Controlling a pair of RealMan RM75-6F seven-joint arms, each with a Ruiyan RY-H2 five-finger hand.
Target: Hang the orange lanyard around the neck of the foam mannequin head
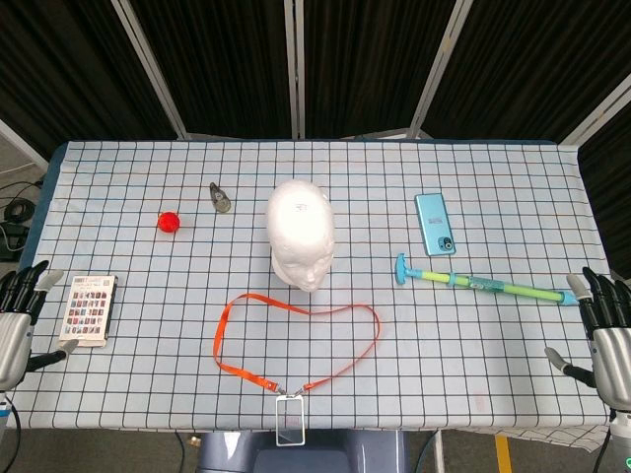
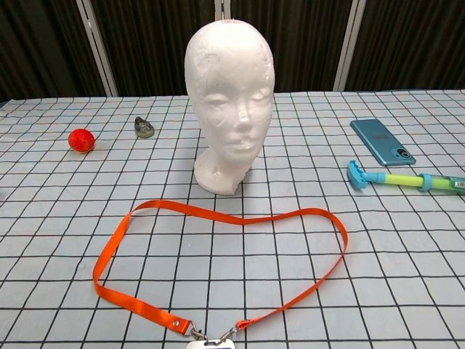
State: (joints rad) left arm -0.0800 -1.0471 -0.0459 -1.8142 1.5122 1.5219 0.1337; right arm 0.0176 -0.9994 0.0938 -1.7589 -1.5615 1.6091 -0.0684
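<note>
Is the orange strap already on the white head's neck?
No, the orange lanyard lies flat on the table in front of the foam head.

A white cloth with a black grid (image 1: 493,177) covers the surface. Behind the surface stand black curtain panels (image 1: 217,59) split by pale metal posts (image 1: 293,64). Left of the surface, grey floor (image 1: 15,163) carries dark cables (image 1: 15,212).

Bright, even light from overhead on my feeds

I saw both views sharp, the foam mannequin head (image 2: 229,102) throwing only a faint shadow on the checked tablecloth (image 1: 473,355); the black backdrop (image 1: 217,59) stayed dark, and the blue phone (image 2: 382,141) showed no harsh glare.
</note>
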